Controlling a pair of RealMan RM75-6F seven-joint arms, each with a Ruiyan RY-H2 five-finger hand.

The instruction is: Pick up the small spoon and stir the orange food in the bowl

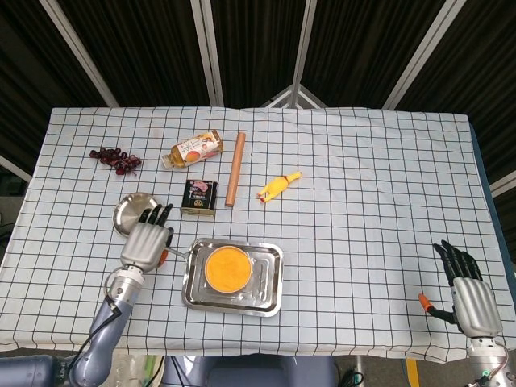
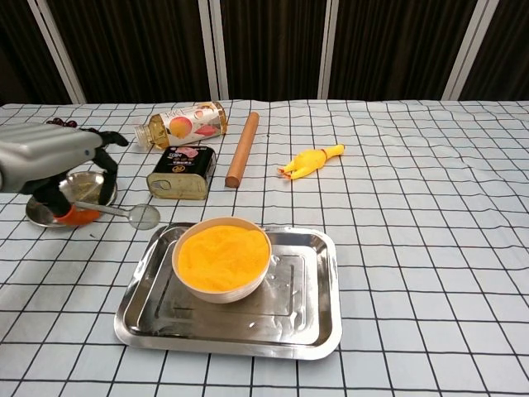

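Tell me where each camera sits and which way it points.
Head view: high above the near table edge, looking steeply down at the whole table; shows both arms, left robot hand and right robot hand.
Chest view: low at the near edge, looking down at a slant across the table; only the left robot hand shows, holding the spoon.
Shared: bowl in its tray.
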